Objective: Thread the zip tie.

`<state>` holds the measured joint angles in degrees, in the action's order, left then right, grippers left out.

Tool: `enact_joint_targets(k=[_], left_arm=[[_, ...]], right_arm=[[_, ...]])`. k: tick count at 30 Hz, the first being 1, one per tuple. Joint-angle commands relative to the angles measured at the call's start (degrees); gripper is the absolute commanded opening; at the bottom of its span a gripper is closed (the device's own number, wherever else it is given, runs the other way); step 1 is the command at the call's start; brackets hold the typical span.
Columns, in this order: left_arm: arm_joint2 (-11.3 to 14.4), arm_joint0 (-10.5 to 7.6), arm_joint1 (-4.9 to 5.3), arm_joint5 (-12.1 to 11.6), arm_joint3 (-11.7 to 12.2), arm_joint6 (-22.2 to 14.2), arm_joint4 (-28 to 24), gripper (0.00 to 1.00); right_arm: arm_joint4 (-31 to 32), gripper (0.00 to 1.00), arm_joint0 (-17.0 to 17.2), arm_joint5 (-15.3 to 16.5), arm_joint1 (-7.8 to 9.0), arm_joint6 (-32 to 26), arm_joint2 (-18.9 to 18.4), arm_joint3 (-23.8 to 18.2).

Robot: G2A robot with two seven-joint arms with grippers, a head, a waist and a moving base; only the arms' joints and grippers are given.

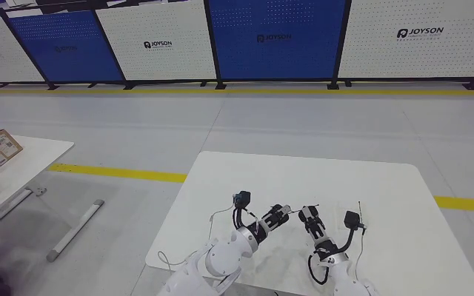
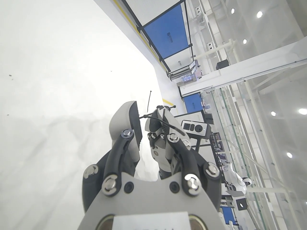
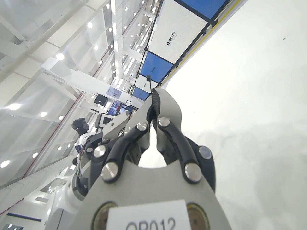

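Observation:
A thin black zip tie [image 1: 305, 208] is held above the white table [image 1: 296, 170], between the two grippers. My right gripper [image 3: 154, 92] is shut on the zip tie [image 3: 149, 78], whose head pokes out past the fingertips. My left gripper [image 2: 147, 105] stands open right beside it, tips almost meeting the right gripper [image 1: 307, 213]. In the left wrist view the zip tie [image 2: 159, 111] runs across the gap, one end against the black pad of one of the left fingers [image 2: 135, 120]. A second strand curves back over the other finger. From above, the left gripper [image 1: 281, 213] points toward the right one.
A second black zip tie [image 2: 148, 100] lies loose on the table just beyond the grippers, also visible from above [image 1: 360, 207]. Both grippers are near the middle of the table, with bare surface behind them. Blue and white panels stand across the floor.

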<state>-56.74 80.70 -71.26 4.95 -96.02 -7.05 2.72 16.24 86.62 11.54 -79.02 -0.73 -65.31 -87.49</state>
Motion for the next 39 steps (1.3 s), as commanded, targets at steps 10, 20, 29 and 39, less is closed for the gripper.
enact_joint_targets(k=[10, 20, 29, 39], left_arm=[[0.01, 0.20, -0.01, -0.19, -0.15, -0.06, 0.75, 0.00], [-0.12, 0.58, 0.05, -1.50, -0.33, -0.92, 0.70, 0.00], [-2.07, 0.36, -0.13, -0.23, -1.24, 1.30, -2.92, 0.00], [-5.85, 1.66, 0.02, 1.14, -4.22, 3.67, -6.52, 0.00]], right_arm=[[0.62, 0.00, 0.56, -0.31, 0.03, 0.05, -0.12, -0.70], [0.00, 0.05, 0.24, -0.01, -0.04, -0.74, 0.13, -0.18], [0.35, 1.00, 0.00, 2.19, 0.18, -3.07, -0.03, 0.29], [0.59, 1.00, 2.03, 3.14, 0.44, -0.01, -1.72, -1.21]])
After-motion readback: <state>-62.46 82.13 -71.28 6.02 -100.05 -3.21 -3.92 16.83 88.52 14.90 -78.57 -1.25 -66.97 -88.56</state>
